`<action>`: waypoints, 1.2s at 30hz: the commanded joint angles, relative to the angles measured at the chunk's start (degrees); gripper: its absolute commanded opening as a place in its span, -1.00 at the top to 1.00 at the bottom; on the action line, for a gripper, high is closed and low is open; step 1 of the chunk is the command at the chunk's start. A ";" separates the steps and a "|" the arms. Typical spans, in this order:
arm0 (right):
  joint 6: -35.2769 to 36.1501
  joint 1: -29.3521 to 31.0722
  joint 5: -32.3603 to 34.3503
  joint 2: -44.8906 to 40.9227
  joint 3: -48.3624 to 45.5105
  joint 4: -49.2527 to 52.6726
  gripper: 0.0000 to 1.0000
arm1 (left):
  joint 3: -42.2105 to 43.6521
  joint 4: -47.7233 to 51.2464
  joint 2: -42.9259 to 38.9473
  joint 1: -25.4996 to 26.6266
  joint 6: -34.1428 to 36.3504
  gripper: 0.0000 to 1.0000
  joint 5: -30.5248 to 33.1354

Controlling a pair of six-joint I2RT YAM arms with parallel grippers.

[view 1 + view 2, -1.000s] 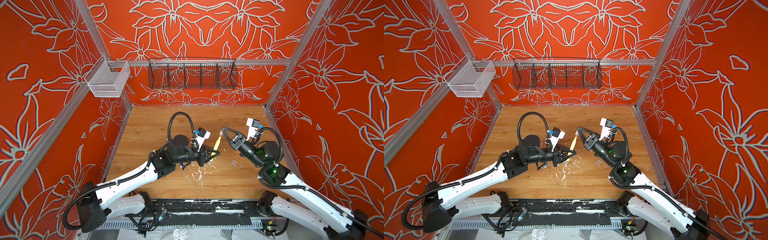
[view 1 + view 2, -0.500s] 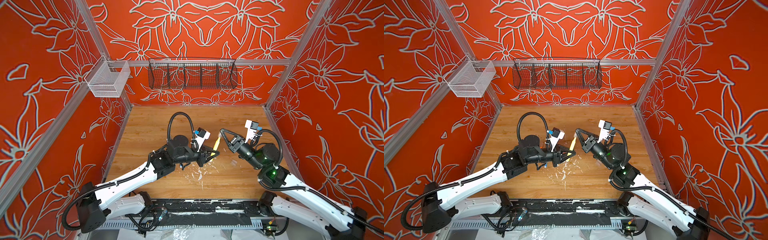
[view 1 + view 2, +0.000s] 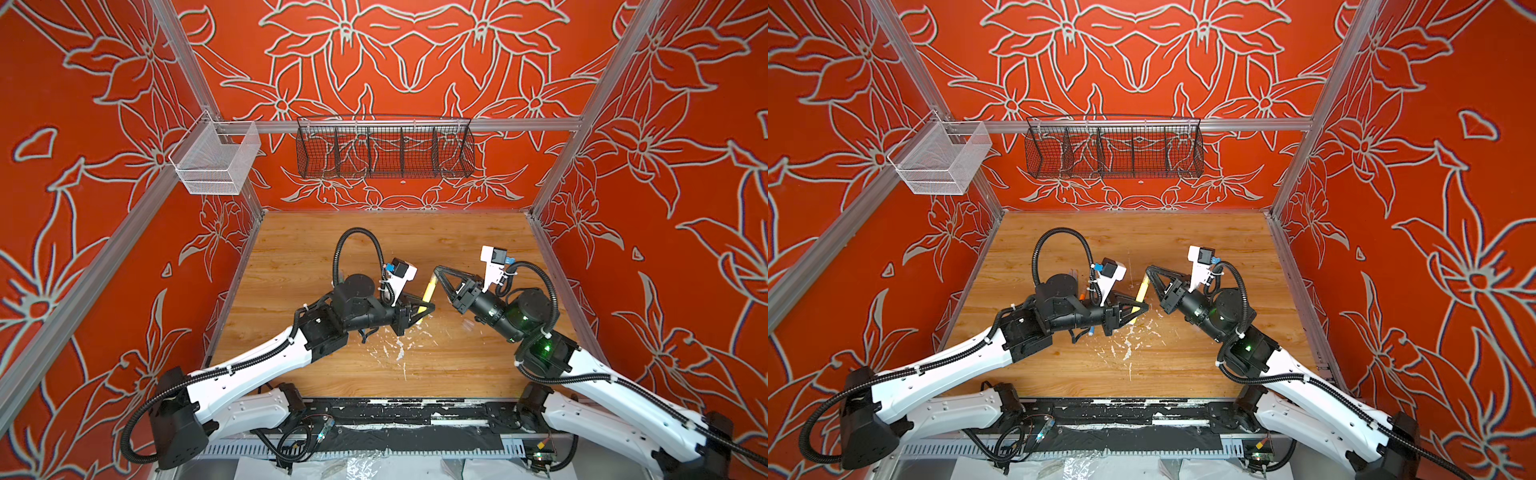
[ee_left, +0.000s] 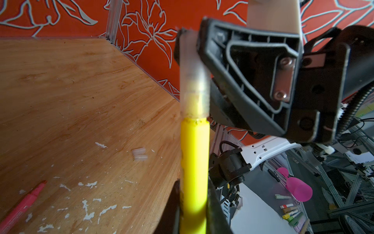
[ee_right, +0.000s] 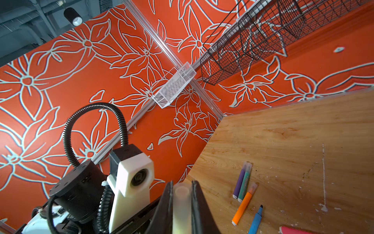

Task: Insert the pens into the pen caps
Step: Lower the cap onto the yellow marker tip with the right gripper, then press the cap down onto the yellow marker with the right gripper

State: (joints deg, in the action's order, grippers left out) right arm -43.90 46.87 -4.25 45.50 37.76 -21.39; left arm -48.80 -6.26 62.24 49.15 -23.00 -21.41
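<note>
Yellow slim plastic marker pen (image 3: 428, 290), pinched mid-table in the left gripper (image 3: 424, 308), is aiming at one o'clock so the right gripper (image 3: 437, 271), clamping the small clear plastic cap (image 4: 193, 77), is sleeving its tip.

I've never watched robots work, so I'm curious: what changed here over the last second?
The right end effector, shut on the clear cap, edged slightly left toward the yellow pen, whose tip now sits inside the cap. Nothing was picked up or released. The left end effector stayed where it was, gripping that pen.
</note>
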 commanded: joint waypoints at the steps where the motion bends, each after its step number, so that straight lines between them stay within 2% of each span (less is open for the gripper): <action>1: 1.36 0.59 -2.87 0.55 0.56 2.69 1.00 | -1.10 -3.85 -0.23 0.22 1.09 1.00 0.92; 3: 1.36 0.90 -3.67 0.19 0.05 2.33 0.99 | -1.14 -4.00 0.14 0.21 1.04 1.00 0.84; 7: 1.34 0.95 -1.06 -2.75 -1.99 3.06 0.38 | -1.16 -3.93 0.20 0.17 1.37 1.00 0.74; 11: 1.96 0.97 1.48 -6.36 -2.42 5.72 0.14 | -1.20 -3.53 0.00 0.15 2.25 1.00 0.36; 20: 3.40 0.94 1.81 -9.20 2.45 11.37 0.05 | -3.54 0.70 0.44 0.18 7.32 1.00 -2.70; 36: 2.95 0.96 -0.31 -2.19 7.56 10.93 0.07 | -4.47 3.03 0.59 0.25 9.39 1.00 -4.04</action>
State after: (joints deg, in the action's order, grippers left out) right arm -41.12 47.59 -3.62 43.27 42.85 -9.67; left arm -51.07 -3.16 62.70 49.15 -14.72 -24.38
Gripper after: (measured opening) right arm 0.471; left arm 0.144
